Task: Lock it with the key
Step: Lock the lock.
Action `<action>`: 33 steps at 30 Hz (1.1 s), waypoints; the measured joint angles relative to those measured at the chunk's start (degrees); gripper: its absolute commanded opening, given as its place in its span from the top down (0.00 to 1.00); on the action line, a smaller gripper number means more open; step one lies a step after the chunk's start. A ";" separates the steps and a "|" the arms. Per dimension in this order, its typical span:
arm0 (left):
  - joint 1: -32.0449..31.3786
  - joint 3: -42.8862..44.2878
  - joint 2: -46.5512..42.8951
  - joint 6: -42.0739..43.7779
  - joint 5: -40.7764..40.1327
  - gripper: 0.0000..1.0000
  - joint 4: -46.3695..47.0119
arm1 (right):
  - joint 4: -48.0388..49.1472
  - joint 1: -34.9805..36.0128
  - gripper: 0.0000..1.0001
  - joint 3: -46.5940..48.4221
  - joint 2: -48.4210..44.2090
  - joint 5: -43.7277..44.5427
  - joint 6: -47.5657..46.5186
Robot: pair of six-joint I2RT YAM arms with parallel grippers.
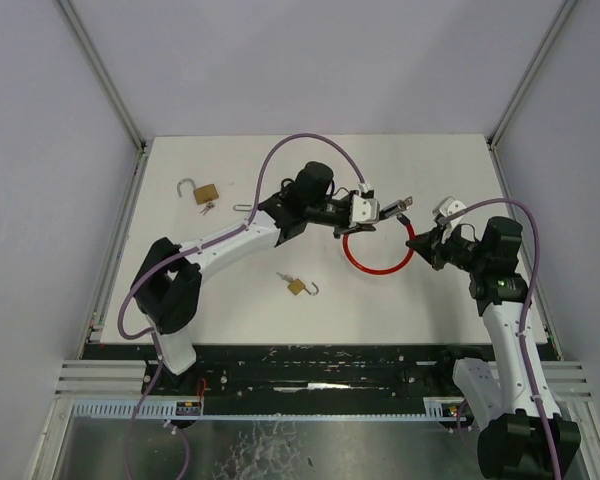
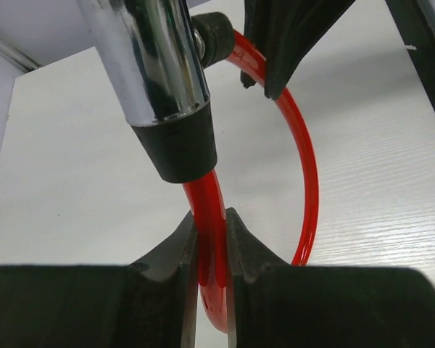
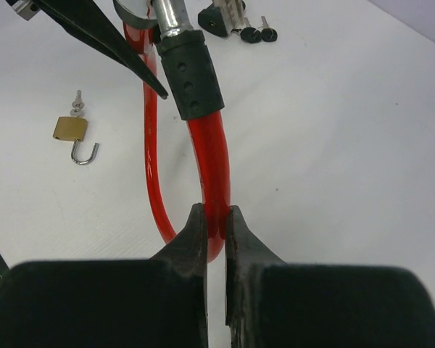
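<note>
White table (image 1: 230, 300), pale lilac walls (image 1: 310, 60), alu frame posts (image 1: 101, 72), even light

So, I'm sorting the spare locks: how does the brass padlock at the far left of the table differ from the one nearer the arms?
The far-left padlock looks larger than the near padlock. The far-left padlock's shackle points left, while the near padlock's shackle points right. Both are brass, lie flat on the table with the shackle open, and have keys right by the body.

light: bright, even | shadows: soft, faint on table (image 1: 430, 170) | glare: chrome lock end (image 2: 148, 58) | focus: wrist foregrounds soft
</note>
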 measured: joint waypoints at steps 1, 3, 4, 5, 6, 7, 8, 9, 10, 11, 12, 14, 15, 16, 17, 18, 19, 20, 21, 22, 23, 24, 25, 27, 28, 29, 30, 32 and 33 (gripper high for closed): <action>0.04 -0.76 -0.33 -1.05 0.42 0.98 1.22 | 1.09 0.00 1.00 -0.37 0.11 -0.11 0.39; 0.09 -1.99 -0.83 -2.54 1.11 0.97 3.30 | 2.84 0.00 1.00 -1.11 0.09 -0.20 1.16; 0.09 -2.36 -1.03 -2.99 1.29 0.95 3.98 | 3.69 0.00 1.00 -1.46 0.09 -0.33 1.70; 0.09 -2.73 -1.22 -3.76 1.49 0.94 4.68 | 4.44 0.00 1.00 -1.77 0.09 -0.61 2.12; 0.11 -3.13 -1.44 -4.63 1.73 0.94 5.49 | 4.90 0.00 1.00 -1.97 0.07 -1.07 2.54; 0.15 -3.56 -1.66 -5.44 2.12 0.94 6.38 | 5.57 0.00 1.00 -2.14 0.02 -1.42 2.99; 0.15 -4.00 -1.90 -6.27 2.45 0.94 7.39 | 6.01 -0.02 1.00 -2.21 -0.02 -1.66 3.32; 0.17 -4.35 -2.12 -6.91 2.69 0.93 8.09 | 6.58 -0.04 1.00 -2.32 -0.02 -1.95 3.74; 0.20 -4.87 -2.36 -7.69 2.99 0.93 9.07 | 7.10 -0.07 1.00 -2.40 -0.02 -2.32 4.17; 0.26 -5.46 -2.64 -8.63 3.48 0.92 10.19 | 7.54 -0.11 1.00 -2.45 -0.02 -2.69 4.50; 0.37 -6.14 -2.95 -9.62 3.91 0.91 11.50 | 8.07 -0.13 1.00 -2.54 -0.02 -3.17 4.92; 0.63 -7.61 -3.50 -11.80 4.74 0.88 14.43 | 8.92 -0.15 1.00 -2.60 0.04 -4.13 5.57; 0.83 -8.72 -3.85 -13.27 5.31 0.87 16.79 | 9.42 -0.15 1.00 -2.64 0.11 -4.70 6.05; 0.94 -9.29 -4.02 -14.16 5.70 0.87 17.92 | 10.14 -0.15 1.00 -2.73 0.13 -5.22 6.49; 1.11 -9.77 -4.11 -15.19 6.25 0.87 19.17 | 10.71 -0.15 1.00 -2.91 0.13 -5.70 6.86; 1.20 -10.01 -4.13 -16.06 6.69 0.87 20.17 | 11.28 -0.15 1.00 -3.04 0.13 -6.12 7.28; 1.25 -10.05 -4.13 -16.72 6.97 0.87 20.72 | 11.87 -0.17 1.00 -3.23 0.13 -6.29 7.63; 1.25 -10.05 -4.13 -17.49 7.43 0.87 21.31 | 12.28 -0.17 1.00 -3.37 0.13 -6.60 7.93; 1.25 -10.05 -4.13 -18.16 7.87 0.86 21.88 | 12.61 -0.17 1.00 -3.41 0.13 -6.84 8.17; 1.25 -10.05 -4.13 -18.60 8.17 0.86 22.36 | 13.11 -0.22 1.00 -3.54 0.13 -7.13 8.37; 1.25 -10.05 -4.13 -19.10 8.41 0.86 22.75 | 13.55 -0.24 1.00 -3.65 0.13 -7.41 8.57; 1.27 -10.10 -4.13 -19.56 8.72 0.85 23.17 | 13.92 -0.24 1.00 -3.72 0.15 -7.52 8.72; 1.27 -10.27 -4.13 -20.15 8.94 0.85 23.82 | 14.38 -0.26 1.00 -3.78 0.24 -7.63 8.81; 1.27 -10.73 -4.13 -21.33 9.31 0.85 25.03 | 14.86 -0.26 1.00 -3.78 0.46 -7.74 8.94; 1.27 -10.95 -4.13 -21.81 9.46 0.84 25.42 | 15.04 -0.26 1.00 -3.78 0.55 -7.89 8.94; 1.27 -11.15 -4.13 -22.36 9.64 0.84 25.83 | 15.23 -0.26 1.00 -3.78 0.70 -8.11 8.96; 1.27 -11.37 -4.13 -22.88 9.73 0.84 26.29 | 15.37 -0.26 1.00 -3.78 0.79 -8.33 8.96; 1.27 -11.47 -4.13 -23.71 9.86 0.84 26.84 | 15.69 -0.26 1.00 -3.85 0.76 -8.76 8.94; 1.27 -11.52 -4.13 -24.06 9.86 0.84 27.08 | 15.87 -0.26 1.00 -3.85 0.76 -8.90 8.92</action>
